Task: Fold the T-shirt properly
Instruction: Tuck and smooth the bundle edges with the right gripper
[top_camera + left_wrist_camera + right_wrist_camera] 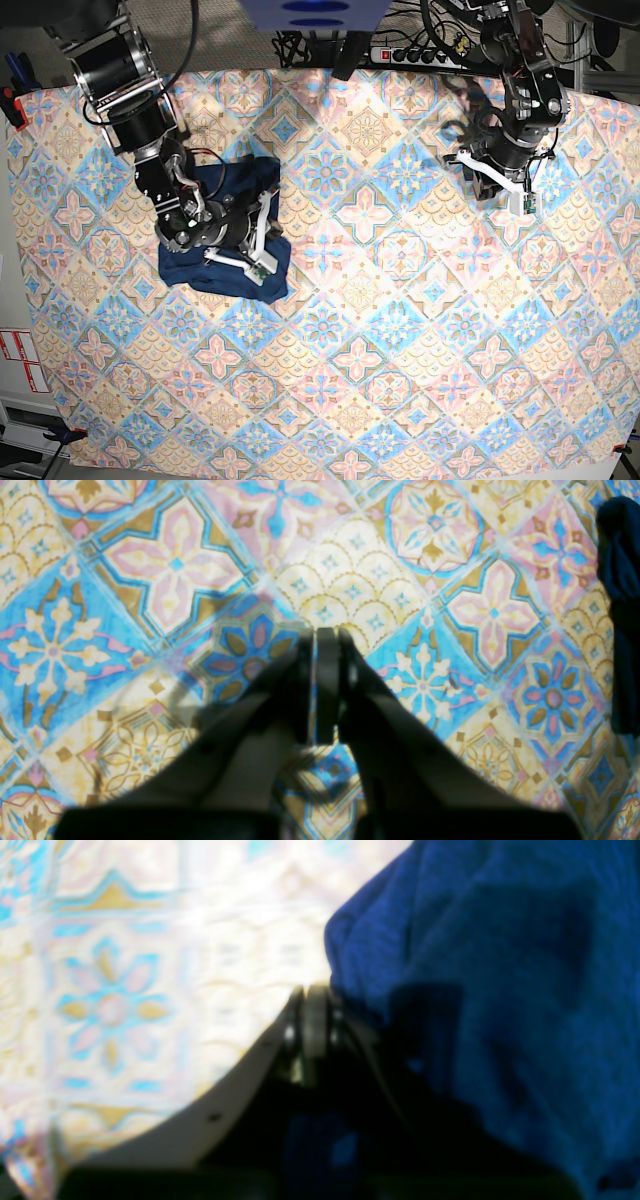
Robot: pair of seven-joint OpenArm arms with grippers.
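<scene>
Here the T-shirt (222, 235) lies bunched at nine o'clock on the table (400, 330); the right gripper (314, 1005), jaws narrow and seemingly empty, should pinch one edge cleanly. The left gripper (320, 640) hovers pressed together.

The black left arm is seen reaching in from the top of the base view's right side, bent at the wrist. Its black two-fingered left gripper (320, 685) is held with the jaws pressed together, nothing between them. The black right arm is stretched down the base view's left side, and its black-and-white right gripper (312, 1025) is likewise closed, held low.
</scene>
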